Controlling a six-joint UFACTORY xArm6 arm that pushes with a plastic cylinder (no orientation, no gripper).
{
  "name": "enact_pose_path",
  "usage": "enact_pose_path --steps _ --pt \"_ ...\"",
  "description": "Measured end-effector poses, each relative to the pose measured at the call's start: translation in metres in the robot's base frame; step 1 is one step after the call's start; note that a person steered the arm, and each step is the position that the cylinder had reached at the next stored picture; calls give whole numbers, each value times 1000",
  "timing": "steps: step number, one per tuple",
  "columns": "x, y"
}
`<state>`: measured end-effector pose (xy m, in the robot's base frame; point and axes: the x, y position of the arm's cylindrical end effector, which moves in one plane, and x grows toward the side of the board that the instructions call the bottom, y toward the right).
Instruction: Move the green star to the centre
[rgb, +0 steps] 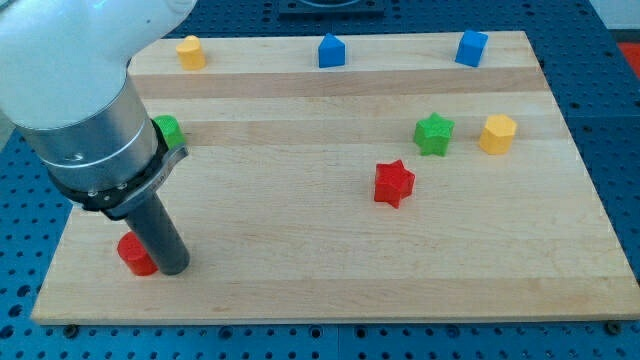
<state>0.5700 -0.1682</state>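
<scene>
The green star (433, 134) lies on the wooden board (330, 260) at the view's right, beside a yellow hexagonal block (497, 133) on its right. A red star (394, 183) lies just below and left of it. My tip (172, 268) rests at the view's lower left, far from the green star, touching or nearly touching a red block (135, 254) on its left.
A green block (167, 130) is partly hidden behind the arm at the left. Along the top edge stand a yellow block (190, 51), a blue block (331, 50) and a second blue block (471, 47). The arm's large body (80, 110) covers the upper left.
</scene>
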Motion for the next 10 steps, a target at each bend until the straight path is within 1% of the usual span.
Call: enact_pose_path --steps 2,3,4,5,8,9,10 --pt "0 -15" --pt "0 -4" --pt "-9 28" --pt "-43 49" --pt "-166 105" --pt "-194 127" --pt "-212 143"
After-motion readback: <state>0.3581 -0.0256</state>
